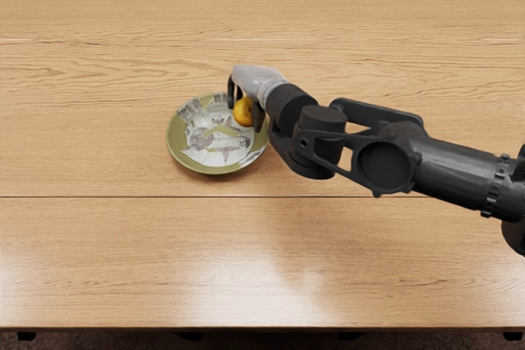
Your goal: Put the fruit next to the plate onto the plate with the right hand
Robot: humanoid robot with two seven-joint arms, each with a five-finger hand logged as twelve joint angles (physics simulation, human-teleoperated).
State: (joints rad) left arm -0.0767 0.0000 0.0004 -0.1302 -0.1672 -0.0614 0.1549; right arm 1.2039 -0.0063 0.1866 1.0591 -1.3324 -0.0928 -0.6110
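So, your plate (173, 143) sits a bit left of centre on the wooden table (123, 243). It has an olive-green rim and a pale grey pattern inside. At its upper right you've got the fruit (243, 112), yellow-orange, just inside the rim. Your right hand (250, 88) is wrapped around it from above, with dark fingers (259, 117) on either side. Can't tell if the fruit actually touches the plate. The arm (443, 170) runs off to the right edge.

The table (123, 243) is grained wood, glossy toward six o'clock. The plate (174, 141) looks glazed and faintly shiny, and the fruit (243, 112) at its two o'clock is smooth-skinned. The arm (443, 170) is matt and dark, the right hand (254, 85) pale and smooth.
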